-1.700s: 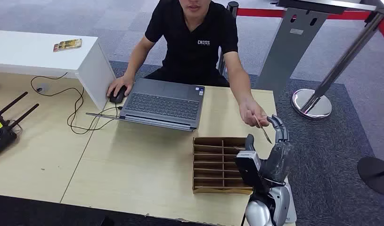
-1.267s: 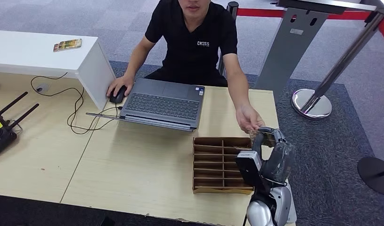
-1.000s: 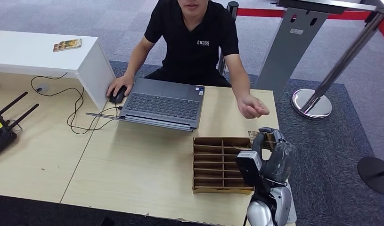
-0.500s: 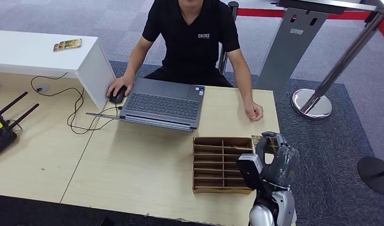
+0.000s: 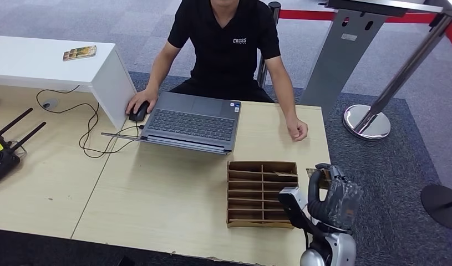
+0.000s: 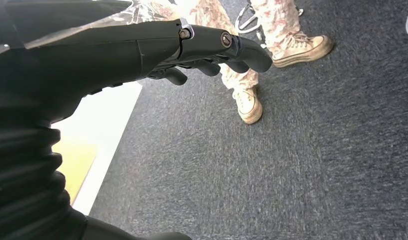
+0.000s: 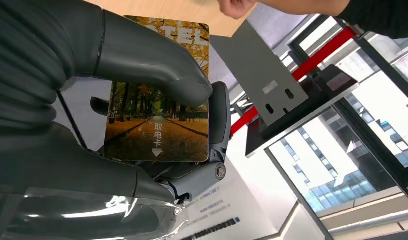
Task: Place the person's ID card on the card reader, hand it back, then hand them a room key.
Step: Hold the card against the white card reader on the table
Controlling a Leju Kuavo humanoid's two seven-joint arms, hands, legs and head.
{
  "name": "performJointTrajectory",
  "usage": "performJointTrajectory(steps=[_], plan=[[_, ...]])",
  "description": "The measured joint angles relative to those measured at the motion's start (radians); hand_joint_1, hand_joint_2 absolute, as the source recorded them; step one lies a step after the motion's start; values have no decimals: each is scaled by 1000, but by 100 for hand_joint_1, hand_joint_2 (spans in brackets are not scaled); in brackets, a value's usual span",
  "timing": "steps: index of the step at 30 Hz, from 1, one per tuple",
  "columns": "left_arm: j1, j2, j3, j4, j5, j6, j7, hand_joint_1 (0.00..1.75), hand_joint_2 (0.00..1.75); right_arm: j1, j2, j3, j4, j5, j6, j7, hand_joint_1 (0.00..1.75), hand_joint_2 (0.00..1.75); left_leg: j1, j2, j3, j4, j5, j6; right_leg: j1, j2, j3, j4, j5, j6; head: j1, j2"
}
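Observation:
My right hand (image 5: 330,194) is raised beside the table's right edge and pinches a card (image 5: 314,173) between thumb and fingers. In the right wrist view the card (image 7: 159,115) shows an autumn tree avenue with printed characters, and the thumb of my right hand (image 7: 66,100) lies across its face. The person's hand (image 5: 296,131) rests as a fist on the table, apart from the card. My left hand (image 6: 141,50) hangs over grey carpet, its fingers extended and holding nothing.
A cardboard slot organizer (image 5: 261,193) stands just left of my right hand. A laptop (image 5: 193,122) and mouse sit before the seated person. A black antenna device (image 5: 1,149) lies far left; a stanchion base (image 5: 366,122) stands right. A person's shoes (image 6: 252,102) are on the carpet.
The person put the card into my right hand, then drew their hand back to the table. My right hand closed on the card and sank back toward me.

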Motion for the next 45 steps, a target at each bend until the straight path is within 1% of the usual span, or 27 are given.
performJointTrajectory(steps=[4,6,10,21,24,28,31,33,36,38,41,45], plan=[[0,0,6,0,-7,0,5,0,175,12,-4,2,-4,72,0,70,175,175,0,0,0,0,0,0,0,0,0,0,0,0,0,0],[0,0,9,0,-9,0,6,0,175,16,-6,5,-4,86,0,90,175,175,0,0,0,0,0,0,0,0,0,0,0,0,0,0],[0,0,9,0,-9,0,6,0,175,16,-6,6,-4,87,0,92,175,175,0,0,0,0,0,0,0,0,0,0,0,0,0,0],[0,-1,23,0,-12,0,8,0,175,32,-28,20,-4,105,0,135,175,175,0,0,0,0,0,0,0,0,0,0,0,0,0,0],[0,-1,26,0,-18,0,11,0,175,36,-37,26,-5,124,0,179,175,175,0,0,0,0,0,0,0,0,0,0,0,0,0,0],[0,-1,35,0,-28,0,14,0,175,46,-60,40,-13,168,0,257,175,175,0,0,0,0,0,0,0,0,0,0,0,0,0,0],[0,-1,43,0,-36,0,14,0,175,49,-89,60,-25,216,0,350,175,175,0,0,0,0,0,0,0,0,0,0,0,0,0,0],[0,-1,47,0,-41,0,14,0,175,48,-119,85,-32,262,0,456,175,175,0,0,0,0,0,0,0,0,0,0,0,0,0,0],[0,-2,51,0,-45,0,14,0,175,46,-183,138,-37,328,0,643,175,175,0,0,0,0,0,0,0,0,1,0,0,0,0,0],[0,-2,55,0,-49,0,14,0,175,44,-231,179,-37,348,0,718,175,175,0,0,0,0,0,0,0,0,0,0,0,0,0,0],[0,-4,65,0,-59,0,14,0,175,46,-290,222,-29,352,0,745,175,175,0,0,0,0,0,0,0,0,0,0,0,0,0,0],[0,-6,75,0,-65,0,13,0,175,51,-338,242,-3,352,0,752,175,175,0,0,0,0,0,0,0,0,0,0,0,0,0,0]])
